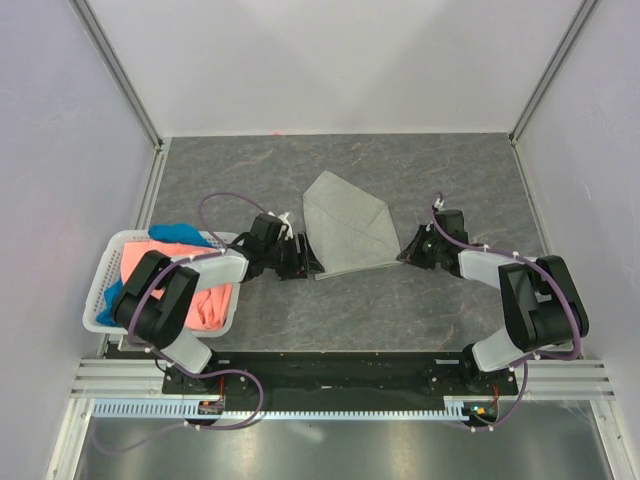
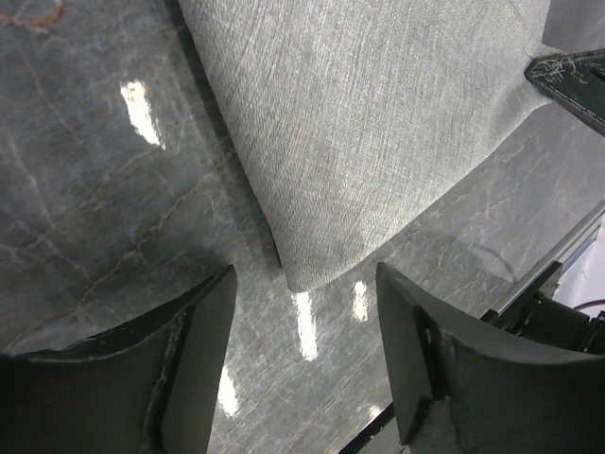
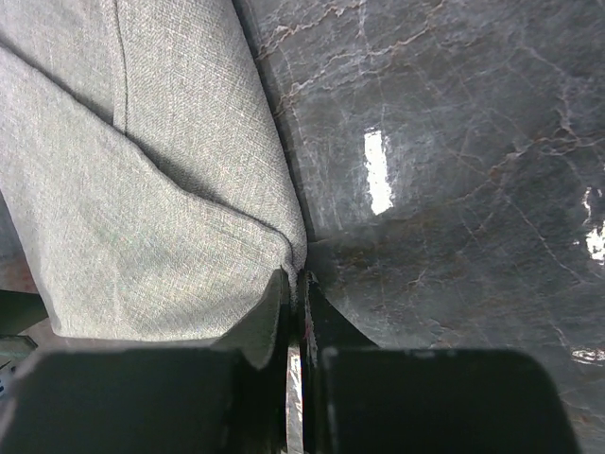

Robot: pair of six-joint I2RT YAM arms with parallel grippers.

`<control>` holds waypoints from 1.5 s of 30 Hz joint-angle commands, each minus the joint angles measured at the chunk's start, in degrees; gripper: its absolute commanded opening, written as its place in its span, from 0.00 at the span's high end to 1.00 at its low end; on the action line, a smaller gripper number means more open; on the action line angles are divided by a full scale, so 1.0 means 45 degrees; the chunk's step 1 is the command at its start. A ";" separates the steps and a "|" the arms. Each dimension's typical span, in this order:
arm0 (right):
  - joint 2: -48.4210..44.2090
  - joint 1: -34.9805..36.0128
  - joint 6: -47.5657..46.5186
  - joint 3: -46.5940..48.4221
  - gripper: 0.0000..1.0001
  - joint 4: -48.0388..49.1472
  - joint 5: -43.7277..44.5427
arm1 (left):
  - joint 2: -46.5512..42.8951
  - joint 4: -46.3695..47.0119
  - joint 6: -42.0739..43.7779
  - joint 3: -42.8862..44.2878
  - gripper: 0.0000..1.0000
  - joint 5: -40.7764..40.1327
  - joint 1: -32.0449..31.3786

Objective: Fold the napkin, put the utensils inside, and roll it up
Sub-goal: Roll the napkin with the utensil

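The napkin [image 1: 348, 228] lies part-folded in the middle of the table [image 1: 460, 170], between my two arms. My right gripper [image 3: 295, 282] is clenched on its right corner, on what looks like only a sliver of hem. My left gripper [image 2: 304, 276] stands released, the napkin's near-left corner lying just ahead of its spread jaws, unheld. My worry is that pulling from the right alone drags the whole cloth sideways and undoes the fold, or that the thin pinch slips out. I can't see the utensils anywhere, so loading them could stall.
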 commanded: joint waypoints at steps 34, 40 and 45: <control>-0.3844 0.0142 0.0967 -0.2148 1.00 -0.2894 0.1547 | 0.1926 0.3327 -0.2812 -0.2499 0.48 0.0360 -0.0592; -0.3688 0.0142 0.0947 -0.2050 1.00 -0.2835 0.1508 | 0.2258 0.3385 -0.2832 -0.2460 0.55 0.0047 -0.0671; -0.3628 0.0142 0.0850 -0.1992 1.00 -0.2835 0.1605 | 0.2396 0.3424 -0.2715 -0.2343 0.65 0.0086 -0.0690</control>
